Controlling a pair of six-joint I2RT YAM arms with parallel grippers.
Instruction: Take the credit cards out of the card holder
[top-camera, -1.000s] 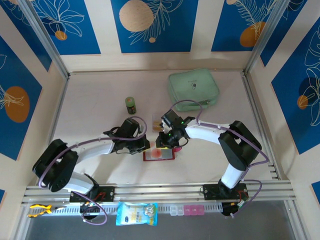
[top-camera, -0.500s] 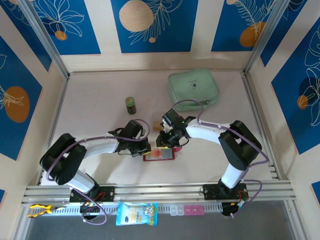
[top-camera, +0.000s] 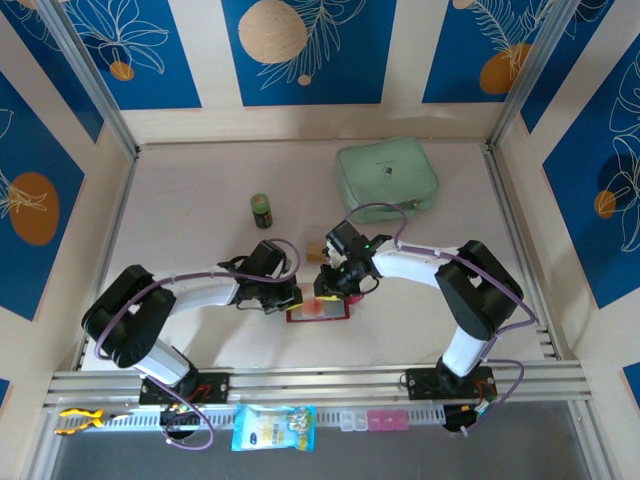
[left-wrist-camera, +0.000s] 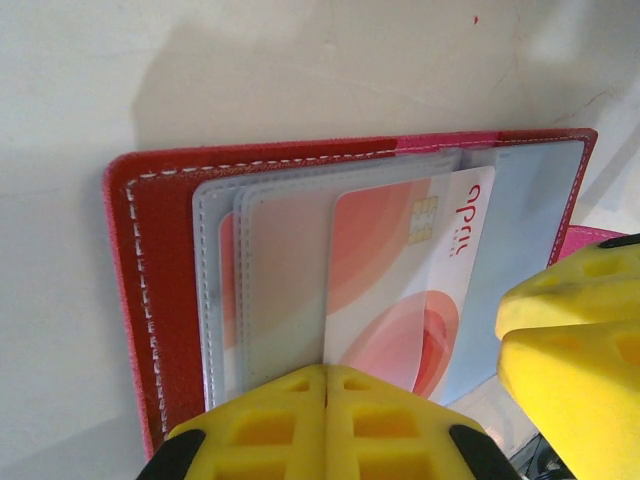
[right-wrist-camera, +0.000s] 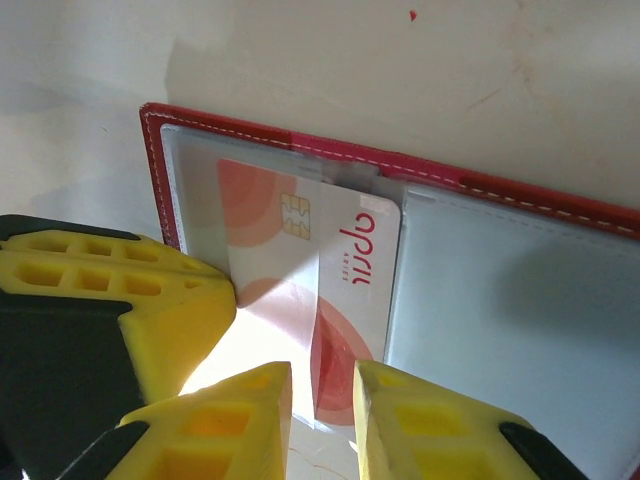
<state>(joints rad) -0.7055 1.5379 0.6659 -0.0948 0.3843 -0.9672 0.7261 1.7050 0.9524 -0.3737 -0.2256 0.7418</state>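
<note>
Left claw (left-wrist-camera: 325, 378), bottom centre of the left wrist view: fingers closed flat against each other, nothing seen between them, tip bearing down on the clear sleeves (left-wrist-camera: 275, 290) of the red card holder (left-wrist-camera: 150, 300). The holder lies open on the tabletop (top-camera: 200, 240), lower middle of the overhead frame, between the two claws. White-and-red credit card (left-wrist-camera: 400, 290), chip showing: left part under the sleeves, lettered right part bare, so partly drawn by my reading. Right claw (right-wrist-camera: 322, 375), bottom of the right wrist view: fingers parted a little, straddling the card's near edge, no firm pinch visible. Risks, as judged:
1. A shallow bite on a thin, slick card could let the fingers slide off and leave the card in its sleeve.
2. If the left claw's press lands on the card's own sleeve, friction binds it. A pull then drags the whole holder or bows the card.
3. The closing fingers may catch the sleeve edge along with the card.
4. The claws sit just beside each other, so a sideways correction could knock them together and lose the hold-down.

Cards in the rear sleeves: cannot tell.
</note>
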